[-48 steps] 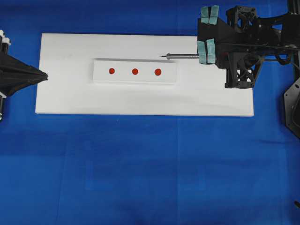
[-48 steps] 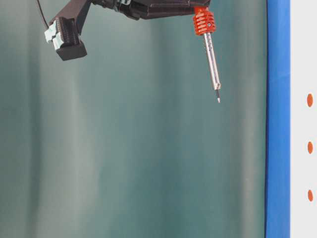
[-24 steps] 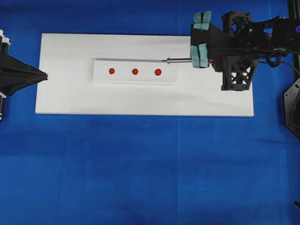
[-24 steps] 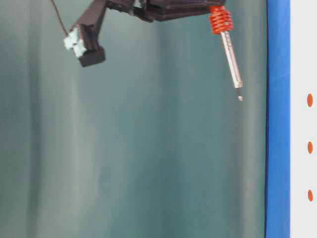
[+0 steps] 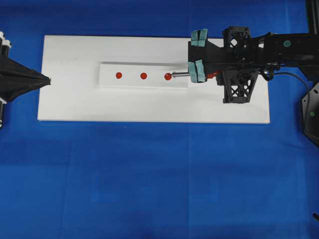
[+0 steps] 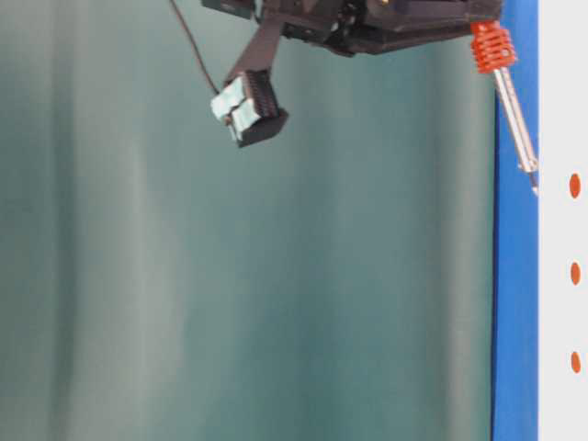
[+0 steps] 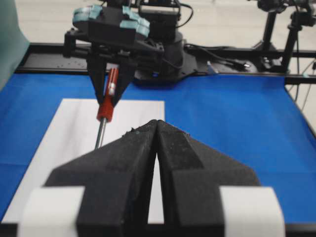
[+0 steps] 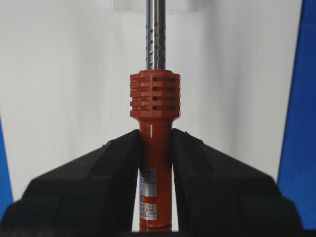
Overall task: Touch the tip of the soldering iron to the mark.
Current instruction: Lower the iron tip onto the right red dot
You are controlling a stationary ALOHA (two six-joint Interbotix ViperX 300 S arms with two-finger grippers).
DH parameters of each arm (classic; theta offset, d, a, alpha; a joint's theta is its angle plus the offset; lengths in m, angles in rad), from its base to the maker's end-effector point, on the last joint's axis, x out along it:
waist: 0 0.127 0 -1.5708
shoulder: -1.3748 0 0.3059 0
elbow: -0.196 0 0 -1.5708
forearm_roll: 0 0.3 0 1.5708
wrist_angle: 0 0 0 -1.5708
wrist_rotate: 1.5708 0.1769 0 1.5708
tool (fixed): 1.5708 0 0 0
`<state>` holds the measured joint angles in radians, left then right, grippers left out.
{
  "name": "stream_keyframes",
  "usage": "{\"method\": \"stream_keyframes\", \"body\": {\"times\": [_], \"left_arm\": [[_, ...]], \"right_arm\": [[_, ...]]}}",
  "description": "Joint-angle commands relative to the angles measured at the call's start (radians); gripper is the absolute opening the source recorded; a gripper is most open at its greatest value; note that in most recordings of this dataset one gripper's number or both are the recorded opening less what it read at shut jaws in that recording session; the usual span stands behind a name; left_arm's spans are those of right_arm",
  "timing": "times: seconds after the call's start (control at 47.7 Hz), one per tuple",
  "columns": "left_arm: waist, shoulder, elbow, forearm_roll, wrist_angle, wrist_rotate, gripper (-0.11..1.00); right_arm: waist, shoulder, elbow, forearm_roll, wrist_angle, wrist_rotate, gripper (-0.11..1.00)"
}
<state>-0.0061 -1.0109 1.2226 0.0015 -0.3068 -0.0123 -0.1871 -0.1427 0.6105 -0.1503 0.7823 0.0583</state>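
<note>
My right gripper (image 5: 211,75) is shut on the orange-red handle of the soldering iron (image 8: 155,163), just behind its ribbed collar (image 8: 154,96). The silver shaft (image 5: 180,74) points left and slants down, as the table-level view (image 6: 514,115) shows. Its tip (image 5: 173,75) is at the right edge of the mark (image 5: 168,76), the largest red dot on the white strip (image 5: 132,68). In the table-level view the tip (image 6: 535,188) is at the board's surface, level with the mark (image 6: 574,186); I cannot tell if it touches. My left gripper (image 5: 47,79) is shut and empty at the board's left edge.
The strip lies on a white board (image 5: 149,107) on blue cloth (image 5: 149,179). Two smaller red dots (image 5: 143,76) (image 5: 118,75) sit left of the mark. The right arm's frame (image 5: 239,87) hangs over the board's right end. The black cord (image 6: 188,41) trails up behind the arm.
My right gripper has moved down, bringing the iron's tip from higher up to the mark's edge. The left gripper has not moved.
</note>
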Motion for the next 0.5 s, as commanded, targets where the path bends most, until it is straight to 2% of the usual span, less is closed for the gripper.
{"method": "stream_keyframes", "body": {"times": [0.0, 0.482], "left_arm": [[-0.002, 0.003, -0.011, 0.002, -0.011, 0.0, 0.0], [-0.002, 0.003, -0.011, 0.002, -0.015, 0.0, 0.0]], "right_arm": [[-0.011, 0.003, 0.0, 0.002, -0.02, 0.002, 0.06], [-0.015, 0.046, 0.017, 0.002, -0.044, 0.002, 0.06]]}}
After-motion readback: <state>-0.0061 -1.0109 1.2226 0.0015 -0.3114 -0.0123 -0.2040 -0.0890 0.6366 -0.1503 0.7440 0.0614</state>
